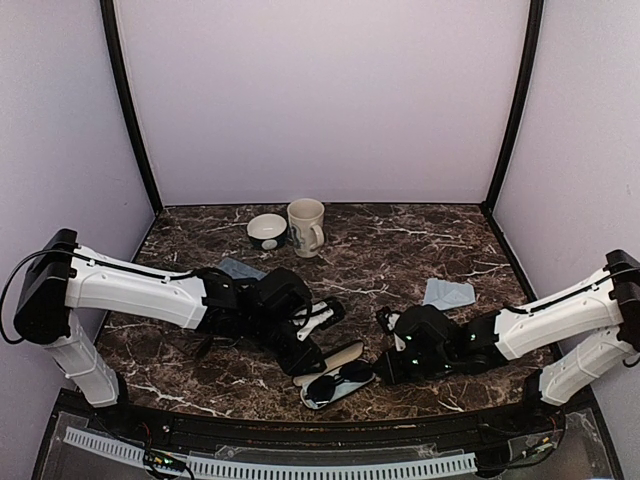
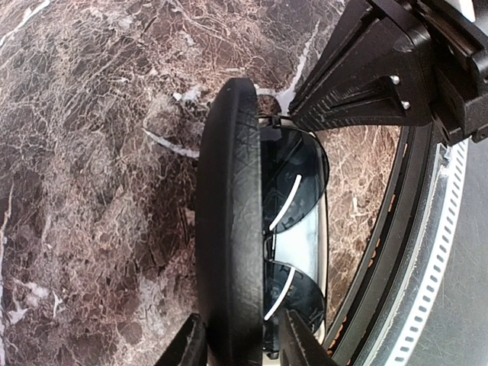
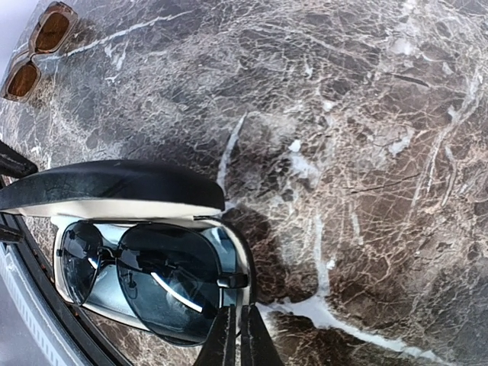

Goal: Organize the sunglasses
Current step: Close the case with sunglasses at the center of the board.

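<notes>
1. The left pincer (image 2: 244, 345) is closed round the black lid (image 2: 229, 221) of the open case (image 3: 137, 213), one finger on each face near the lid's end. It appears to be holding the lid up on edge so that the tray beneath lies uncovered.
2. The right pincer (image 3: 235, 329) is drawn almost together, with only a slit between its fingers. Its tips sit at the case's rim, just beside one lens. Whether it nips the rim, presses on it or grips nothing cannot be told. Its place at the opposite end from the left pincer suggests it is steadying the tray.
3. The black sunglasses (image 3: 152, 282) lie lenses-up inside the cream tray, close to the near edge of the bench (image 3: 366, 152). This pair looks ready for the lid to come down.
4. The brownish sunglasses (image 3: 38, 49) lie on the bare bench, well apart from the case. They show only at the very corner of the right wrist view, and in the top view they cannot be picked out against the marble.
5. The case's hinge and the black pair's folded arms cannot be made out. In the left wrist view the lid hides much of the tray.
</notes>
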`<state>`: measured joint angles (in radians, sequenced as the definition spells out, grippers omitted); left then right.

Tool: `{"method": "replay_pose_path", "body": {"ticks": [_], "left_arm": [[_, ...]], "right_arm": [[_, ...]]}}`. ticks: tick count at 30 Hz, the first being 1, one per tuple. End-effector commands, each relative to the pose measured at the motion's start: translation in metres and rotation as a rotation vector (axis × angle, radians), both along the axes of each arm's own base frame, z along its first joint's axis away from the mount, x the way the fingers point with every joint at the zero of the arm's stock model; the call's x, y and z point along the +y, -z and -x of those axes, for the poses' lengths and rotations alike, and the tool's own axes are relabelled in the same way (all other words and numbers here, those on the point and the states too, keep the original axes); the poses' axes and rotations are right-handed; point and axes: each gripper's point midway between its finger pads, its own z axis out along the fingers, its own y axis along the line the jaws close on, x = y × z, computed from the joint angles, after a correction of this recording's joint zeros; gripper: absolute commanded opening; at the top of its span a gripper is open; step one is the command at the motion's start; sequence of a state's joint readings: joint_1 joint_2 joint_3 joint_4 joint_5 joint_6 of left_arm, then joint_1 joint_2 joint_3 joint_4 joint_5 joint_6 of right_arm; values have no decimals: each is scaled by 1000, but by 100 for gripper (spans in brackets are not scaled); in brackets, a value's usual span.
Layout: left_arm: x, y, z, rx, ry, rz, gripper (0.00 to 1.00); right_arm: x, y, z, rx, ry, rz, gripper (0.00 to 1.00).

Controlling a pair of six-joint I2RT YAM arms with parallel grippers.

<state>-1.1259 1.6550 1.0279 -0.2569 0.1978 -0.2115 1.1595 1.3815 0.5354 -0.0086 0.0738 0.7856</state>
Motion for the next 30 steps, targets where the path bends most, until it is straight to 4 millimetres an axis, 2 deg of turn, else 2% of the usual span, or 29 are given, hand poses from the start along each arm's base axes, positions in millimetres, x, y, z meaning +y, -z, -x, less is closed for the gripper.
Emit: {"method": "replay_pose_path", "body": {"ticks": [1,12,21,25,30], "left_arm": [[-6,-8,-2,-8,-4,11,33],[-7,-7,0,-17,1,2,32],[-9,-8,3,-53,25,-10,33],[-9,-7,3,-67,24,-25,33],[-11,-8,5,-75,29,-25,33]], "right_arm": [[13,-11,-1,-32,-18,-23,6],[9,-8,0,-36,-9,12,6],[6,-23,-2,-51,25,-52,11],[3,-19,1,-18,38,-77,16],[-3,-13,-1,24,73,-105,17]]}}
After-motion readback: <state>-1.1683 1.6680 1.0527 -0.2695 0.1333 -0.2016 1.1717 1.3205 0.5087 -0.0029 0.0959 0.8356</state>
